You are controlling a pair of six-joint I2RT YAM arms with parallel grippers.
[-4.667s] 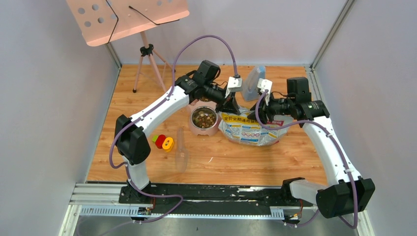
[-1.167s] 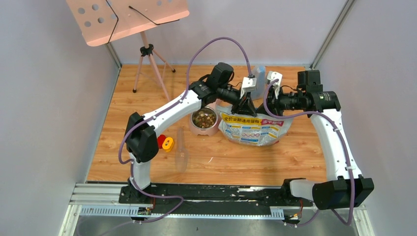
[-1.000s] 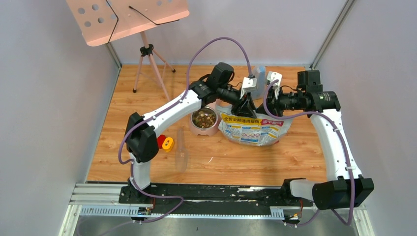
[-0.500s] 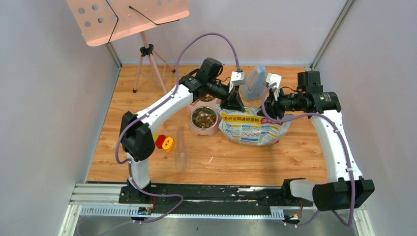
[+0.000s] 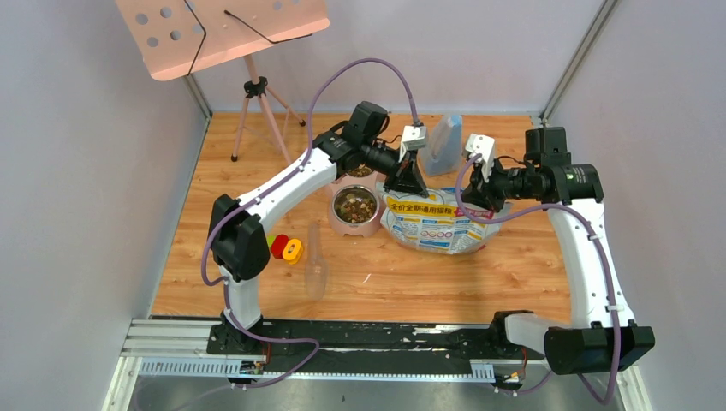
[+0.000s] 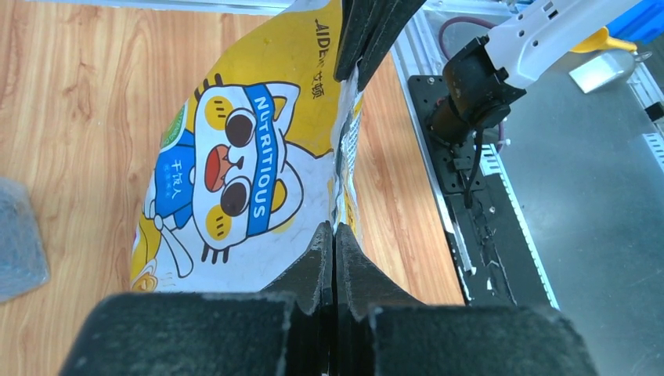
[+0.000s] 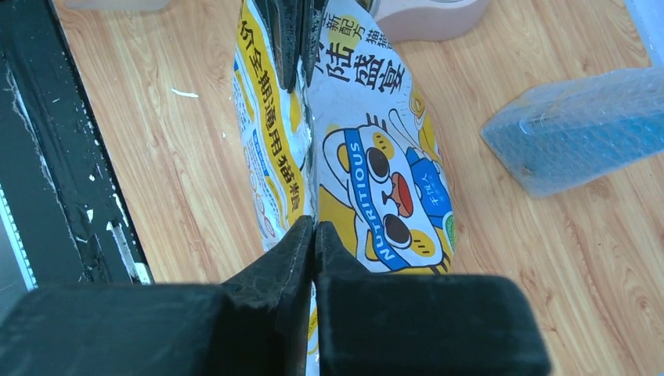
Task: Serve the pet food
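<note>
The pet food (image 5: pixel 354 204), brown kibble, fills a pink bowl (image 5: pixel 374 224) left of a printed cat-food bag (image 5: pixel 437 227) standing on the wooden floor. My left gripper (image 5: pixel 411 188) is shut on the left end of the bag's top seam, and in the left wrist view my left gripper (image 6: pixel 335 229) pinches that thin edge above the cat print (image 6: pixel 235 172). My right gripper (image 5: pixel 473 199) is shut on the seam's right end. The right wrist view has my right gripper (image 7: pixel 314 225) clamped on the bag (image 7: pixel 376 157), with the bowl's rim (image 7: pixel 431 12) beyond.
A blue wrapped pack (image 5: pixel 443 144) stands behind the bag, and the pack (image 7: pixel 579 129) also shows in the right wrist view. A red-and-yellow toy (image 5: pixel 287 248) and a clear plastic scoop (image 5: pixel 315 265) lie left of the bowl. A pink music stand (image 5: pixel 223 30) stands at the back left.
Both grippers loosened briefly and shut again on the bag's top edge. The left gripper slid left along the seam and the right one moved right, so they now stand farther apart.
</note>
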